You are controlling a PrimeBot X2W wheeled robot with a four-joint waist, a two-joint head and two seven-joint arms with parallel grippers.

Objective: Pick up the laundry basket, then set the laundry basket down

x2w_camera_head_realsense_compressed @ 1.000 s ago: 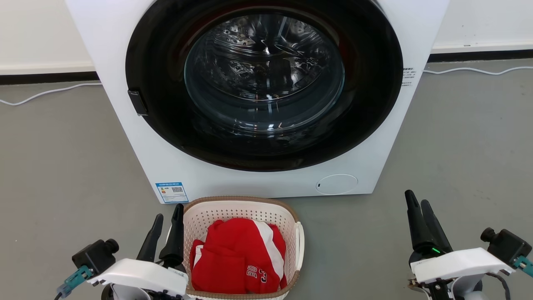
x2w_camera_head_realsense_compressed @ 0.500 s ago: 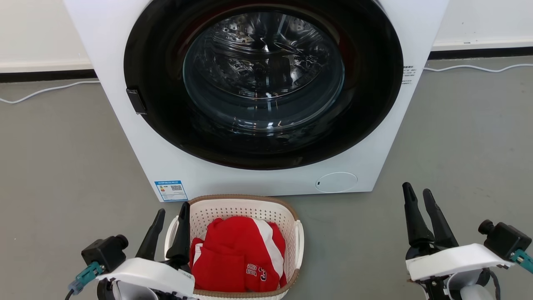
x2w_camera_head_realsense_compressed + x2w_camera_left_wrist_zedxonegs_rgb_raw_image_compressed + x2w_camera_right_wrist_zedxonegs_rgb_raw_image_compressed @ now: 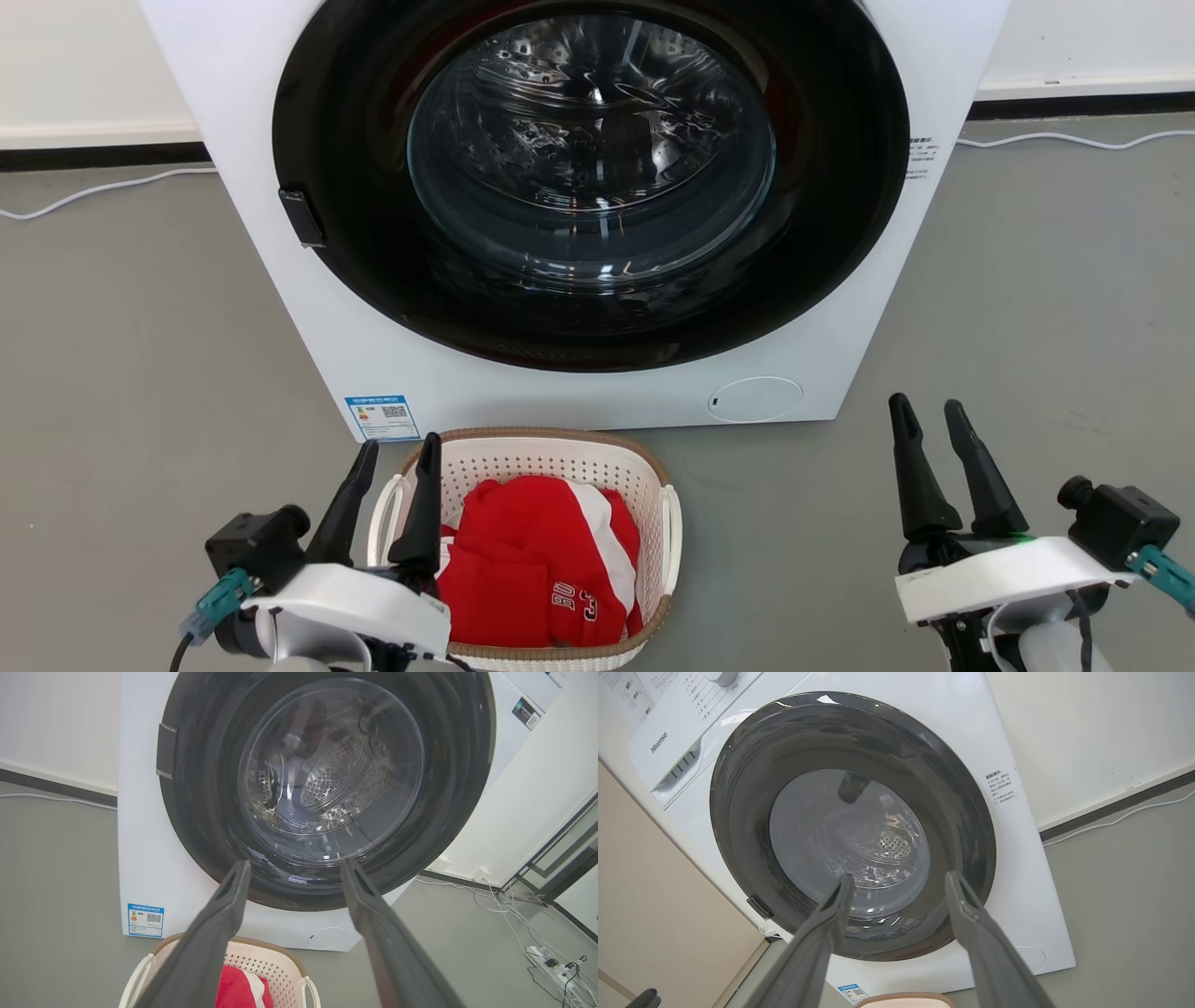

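Nearest the robot, at 7 o'clock in the head view, the left gripper (image 3: 400,446) has its two long dark fingers spread apart and released, clasping nothing. The fingers point toward 12 o'clock. The left white loop handle (image 3: 381,513) of the basket shows between them. Whether either finger touches it cannot be told.

At 5 o'clock the right gripper (image 3: 925,406) is likewise spread wide and empty. It hangs over bare grey floor (image 3: 140,373), well apart from the basket.

At 6 o'clock, just beside the left gripper on its 3 o'clock side, sits the laundry basket (image 3: 551,434). It is a small cream-white perforated plastic tub with a rounded-rectangular shape and a brown woven-look rim. It stands upright on the floor. A crumpled red garment with white stripes and dark lettering (image 3: 532,560) lies inside it.

Just beyond the basket, toward 12 o'clock, stands a large white front-loading washing machine (image 3: 840,345). Its round dark-framed glass door (image 3: 588,177) is shut, with the perforated steel drum visible behind it. A small blue label (image 3: 383,417) sits at the machine's lower corner at 7 o'clock of the door. A round white service flap (image 3: 754,399) sits at 5 o'clock.

Farthest off, a thin white cable (image 3: 93,191) trails along the floor at 9 o'clock, below a black skirting strip (image 3: 93,154).
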